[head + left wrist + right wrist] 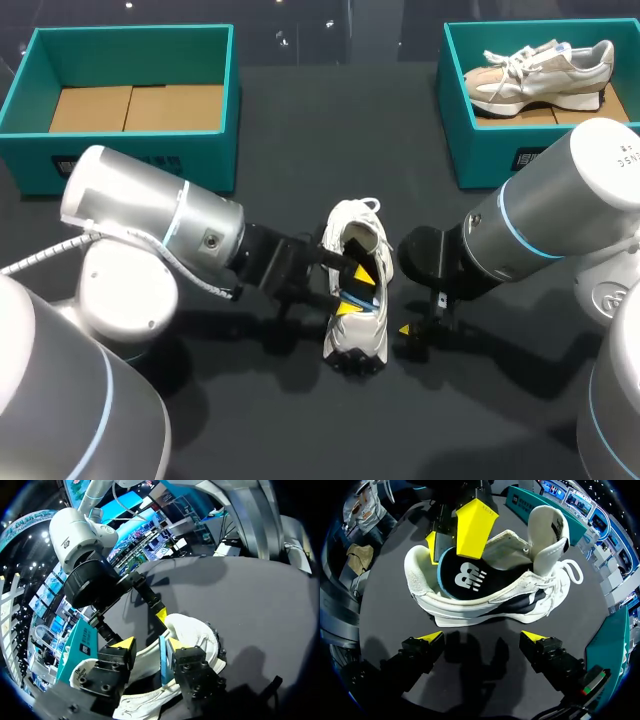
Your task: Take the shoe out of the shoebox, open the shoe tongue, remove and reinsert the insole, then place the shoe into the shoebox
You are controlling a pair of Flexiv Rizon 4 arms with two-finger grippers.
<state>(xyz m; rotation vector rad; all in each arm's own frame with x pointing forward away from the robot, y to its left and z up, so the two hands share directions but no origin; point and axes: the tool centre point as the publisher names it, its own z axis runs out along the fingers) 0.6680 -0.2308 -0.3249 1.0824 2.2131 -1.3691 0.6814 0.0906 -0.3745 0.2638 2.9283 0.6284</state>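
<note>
White lace-up shoe (358, 340) stands in the middle of the black surface (300, 420), out of any box. Our left fingers (360, 272) come in from its 9 o'clock, spread apart and holding nothing. One is inside the shoe, and the black insole with a blue edge (465, 580) leans on it. Our right fingers (535, 637) hang wide apart at the shoe's 3 o'clock, touching nothing. One teal cardboard box (130, 150) sits at 11 o'clock. A second teal box (470, 150) at 1 o'clock has a beige shoe (540, 75) inside.

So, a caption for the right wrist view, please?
Right gripper open, white shoe ahead of it; left gripper at the insole in the heel.
</note>
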